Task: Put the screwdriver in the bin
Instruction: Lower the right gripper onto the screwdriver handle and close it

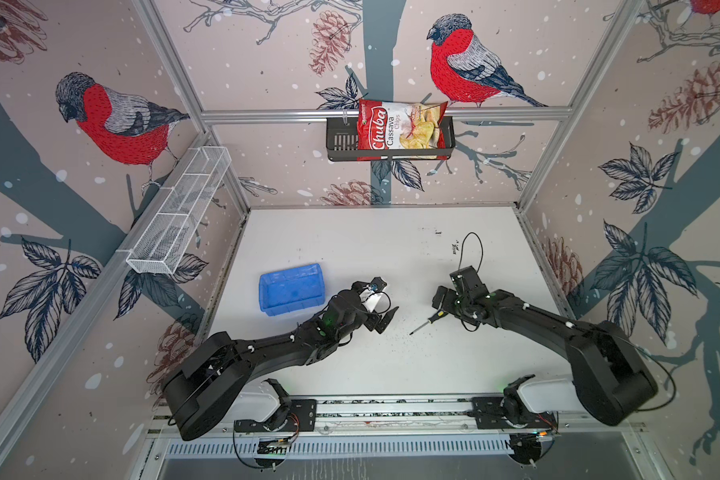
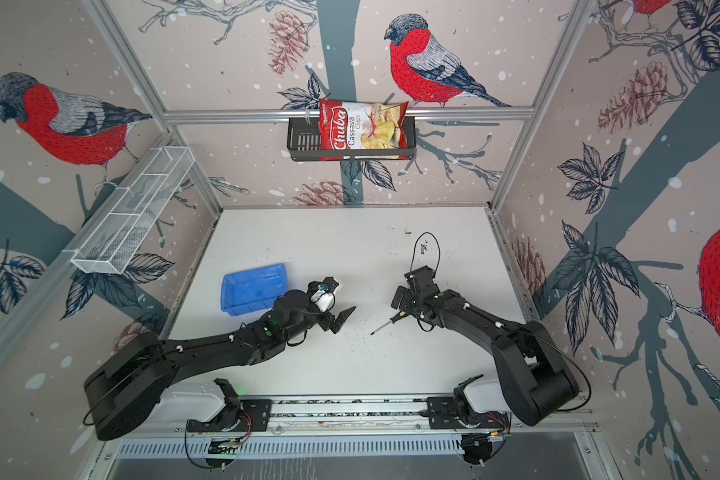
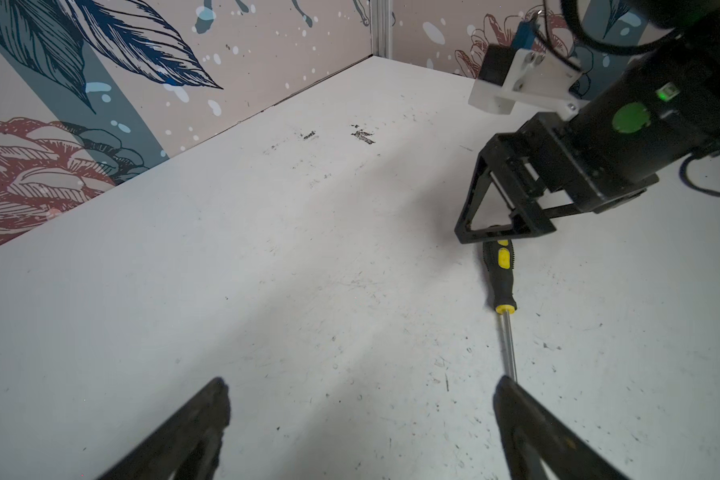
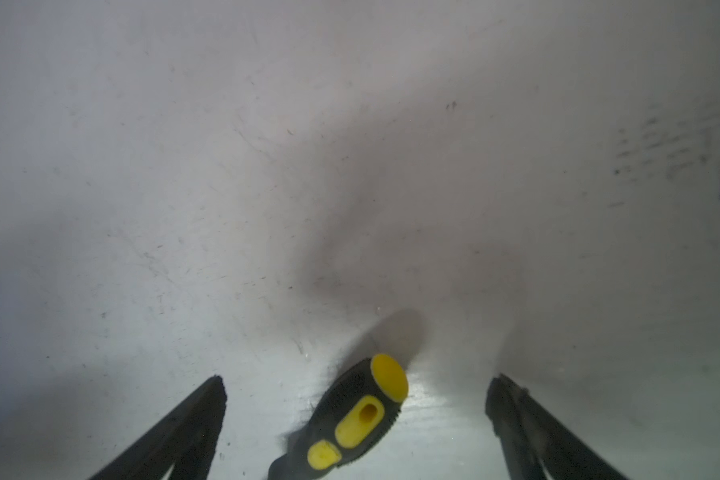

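A: Where's the screwdriver (image 1: 427, 324)?
B: Flat on the table (image 1: 350, 249), right of centre; the bin (image 1: 292, 271) sits centre-left, well apart.
A: And the right gripper (image 4: 357, 380)?
B: Spread wide, empty, straddling the handle. Probably low enough, though it's blurry. Centre on the handle, then close squarely. The left gripper (image 3: 362, 381) gapes too.

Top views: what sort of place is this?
Likely an enclosed robot test cell: two black arms on a front rail, aluminium framing around bird-print wall panels, a white table holding the bin and the screwdriver.
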